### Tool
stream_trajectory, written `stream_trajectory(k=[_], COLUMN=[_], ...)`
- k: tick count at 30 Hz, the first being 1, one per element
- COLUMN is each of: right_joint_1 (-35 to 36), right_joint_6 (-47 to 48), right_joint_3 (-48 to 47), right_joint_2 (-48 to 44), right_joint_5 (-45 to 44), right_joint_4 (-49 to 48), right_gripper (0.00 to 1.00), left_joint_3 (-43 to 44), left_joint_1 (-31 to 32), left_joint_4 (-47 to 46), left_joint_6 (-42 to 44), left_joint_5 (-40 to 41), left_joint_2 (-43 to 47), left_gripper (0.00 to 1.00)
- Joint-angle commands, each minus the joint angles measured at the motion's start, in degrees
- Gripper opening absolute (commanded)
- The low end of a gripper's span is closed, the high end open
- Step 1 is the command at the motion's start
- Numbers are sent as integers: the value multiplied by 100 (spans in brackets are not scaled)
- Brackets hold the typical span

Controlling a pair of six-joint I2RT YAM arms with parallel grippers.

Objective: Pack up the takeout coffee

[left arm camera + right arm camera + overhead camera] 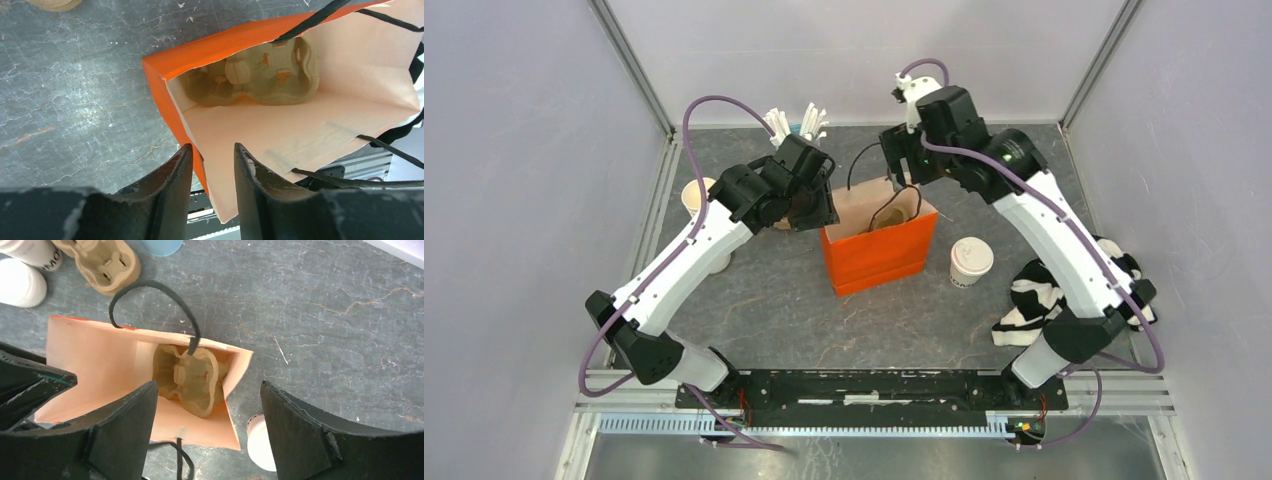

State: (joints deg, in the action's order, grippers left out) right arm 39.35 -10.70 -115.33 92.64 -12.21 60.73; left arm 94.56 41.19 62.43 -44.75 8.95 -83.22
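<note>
Takeout coffee upright on worktop, right of frame centre, beside orange bag. Cup carrier inside bag. Left end effector half open astride bag's left wall; right end effector wide open above bag, empty.

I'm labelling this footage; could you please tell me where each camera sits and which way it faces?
Top external: above and behind the bases, facing down at the table; both arms show.
Left wrist: on the left gripper, facing down into the orange bag; own fingers show.
Right wrist: on the right gripper, facing down into the bag; spread fingers show.
Both wrist views share the cardboard carrier inside.
</note>
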Motion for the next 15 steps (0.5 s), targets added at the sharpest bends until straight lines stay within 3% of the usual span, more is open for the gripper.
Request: stream_trajectory(k=[1, 5, 15], right_joint_1=[-302, -684, -798], right_joint_6=[-370, -240, -185], right_joint_3=[-66, 348, 271], right_joint_2=[-595, -727, 193], right_joint_5=[176, 88, 1207], right_joint_4=[71, 72, 633], right_gripper=[83, 85, 80], left_joint_3=[238, 394, 429], left_joint_1=[-82, -119, -142], left_joint_4=[124, 243, 260], left_joint_6=[388, 468, 593], left_joint_5=[125, 146, 162], left_joint_2=[-49, -193, -276], left_gripper=[43, 43, 40])
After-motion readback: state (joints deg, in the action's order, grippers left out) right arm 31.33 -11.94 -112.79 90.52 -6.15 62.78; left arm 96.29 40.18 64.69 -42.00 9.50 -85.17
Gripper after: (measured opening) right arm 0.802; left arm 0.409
